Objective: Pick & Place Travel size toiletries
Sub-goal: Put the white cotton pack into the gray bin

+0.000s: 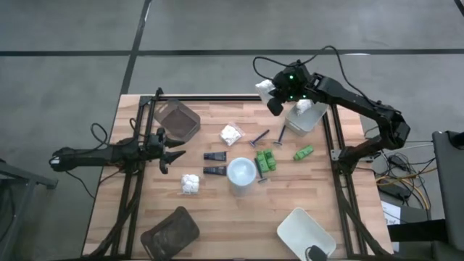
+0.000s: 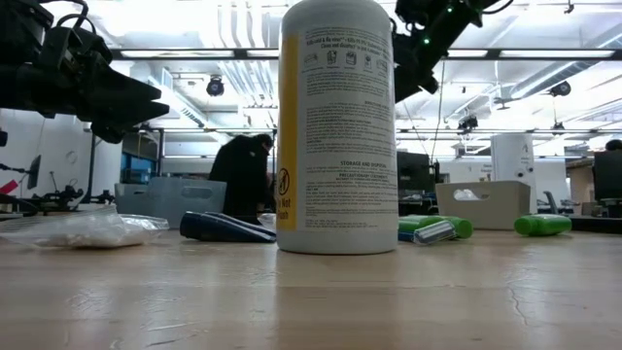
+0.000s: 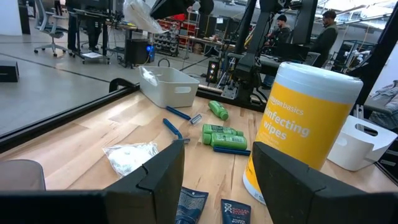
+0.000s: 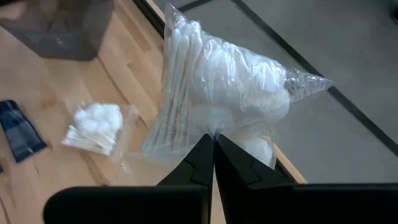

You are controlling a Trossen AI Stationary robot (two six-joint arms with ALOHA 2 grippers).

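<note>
My right gripper (image 1: 273,96) hangs over the table's far edge, just left of the far white tray (image 1: 313,122), shut on a clear packet of white cotton pieces (image 4: 224,81). My left gripper (image 3: 217,177) hovers open at the table's left, pointing at the yellow white-capped bottle (image 3: 305,124) that stands upright mid-table (image 1: 241,172). Lying flat on the wood are two white packets (image 1: 232,134) (image 1: 190,183), two dark tubes (image 1: 214,156), green pieces (image 1: 264,161) (image 1: 303,152) and razors (image 1: 259,138). Another white packet (image 1: 303,106) lies in the far tray. My right gripper pinches the packet's clear plastic at a gathered edge (image 4: 214,132), right at the fingertips (image 4: 202,152). The packet is lifted clear of the table and spreads out beyond the fingers, with the cotton pieces bunched inside.
A brown tray (image 1: 177,119) sits near the far left corner and another (image 1: 170,230) at the near edge. A second white tray (image 1: 304,230) lies near right. Black frame rails (image 1: 337,156) run along both table sides. A person (image 2: 243,175) stands in the room behind.
</note>
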